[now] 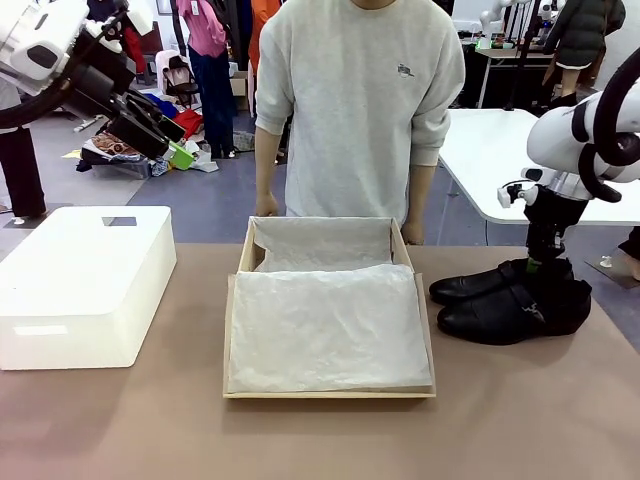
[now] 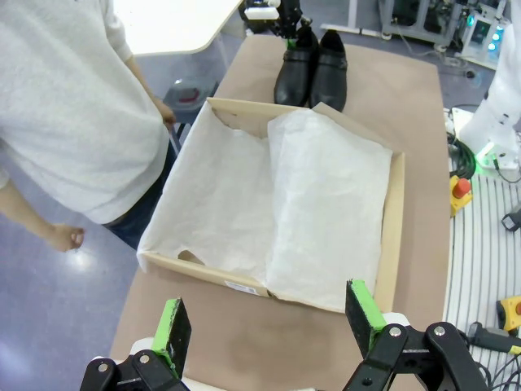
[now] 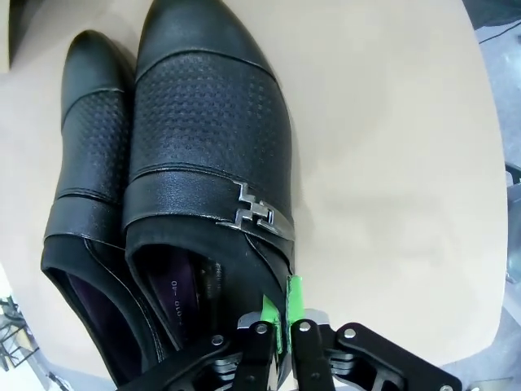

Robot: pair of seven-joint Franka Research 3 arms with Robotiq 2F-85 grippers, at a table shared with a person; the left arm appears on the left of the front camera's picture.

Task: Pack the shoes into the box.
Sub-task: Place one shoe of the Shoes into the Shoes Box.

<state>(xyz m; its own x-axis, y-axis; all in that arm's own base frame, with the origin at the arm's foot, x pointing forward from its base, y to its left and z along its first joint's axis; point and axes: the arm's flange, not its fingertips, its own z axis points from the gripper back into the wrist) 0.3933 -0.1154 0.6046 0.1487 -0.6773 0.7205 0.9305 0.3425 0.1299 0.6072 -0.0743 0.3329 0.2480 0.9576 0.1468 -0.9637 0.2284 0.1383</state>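
Observation:
The shoes are two glossy black dress shoes (image 1: 505, 310) lying side by side on the table, right of the box, toes pointing at it. My right gripper (image 1: 538, 266) comes down at their heel end. In the right wrist view its green pads (image 3: 293, 303) are shut on the side wall of the shoe (image 3: 207, 155) with the metal buckle, beside the other shoe (image 3: 89, 179). The box (image 1: 330, 394) is an open cardboard shoebox at the table's middle, lined with white tissue paper (image 2: 326, 204). My left gripper (image 2: 269, 314) hangs open, high up to the left of the box, holding nothing.
A bigger white plastic box (image 1: 85, 285) stands at the left of the table. A person in a grey sweatshirt (image 1: 355, 110) stands at the far edge behind the shoebox, hands down by its back corners. Bare brown table lies in front.

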